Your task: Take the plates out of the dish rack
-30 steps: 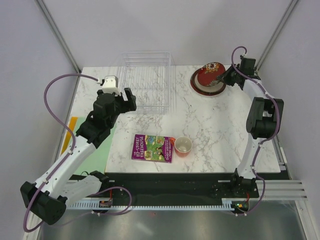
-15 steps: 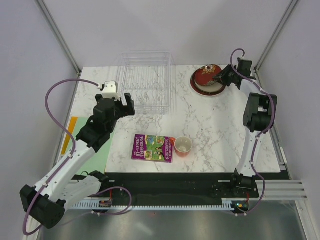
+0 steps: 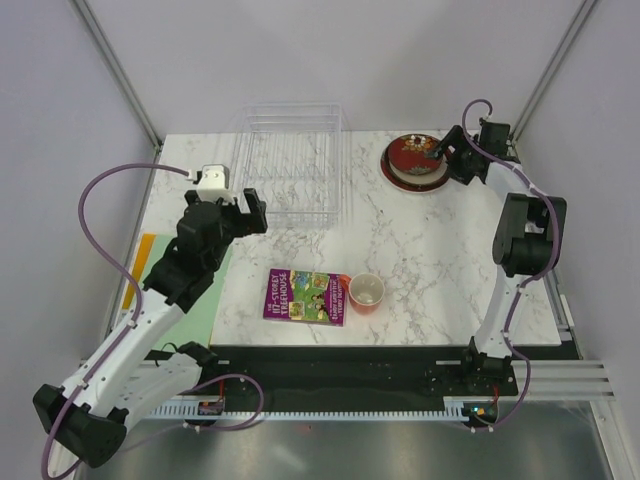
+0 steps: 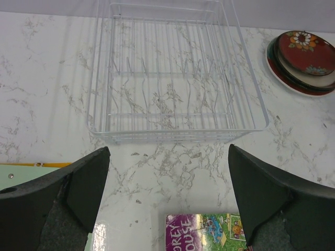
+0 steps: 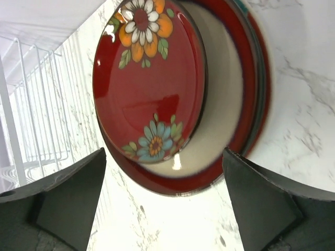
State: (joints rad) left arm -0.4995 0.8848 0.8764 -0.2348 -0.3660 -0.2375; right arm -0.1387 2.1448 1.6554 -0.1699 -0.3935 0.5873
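The clear dish rack [image 3: 292, 160] stands at the table's back left with no plates in its slots [image 4: 172, 83]. The plates [image 3: 414, 160] lie stacked flat at the back right, a small red flowered one [image 5: 149, 78] on top of a cream-centred, red-rimmed one [image 5: 222, 99]. My right gripper [image 3: 447, 152] hangs open at the stack's right edge, its jaws wide and holding nothing [image 5: 165, 204]. In front of the rack's near left corner, my left gripper [image 3: 238, 207] is open and empty [image 4: 170, 204]. The stack appears again at the left wrist view's top right [image 4: 303, 60].
A purple picture book [image 3: 306, 296] and an orange cup [image 3: 366, 292] lie near the table's front edge. A green mat [image 3: 200, 300] sits on the table's left side under the left arm. Grey walls close in the back and sides.
My right gripper let go of the small red plate, which dropped flat onto the stack, and its jaws opened wide. The left arm drew back a little from the rack.
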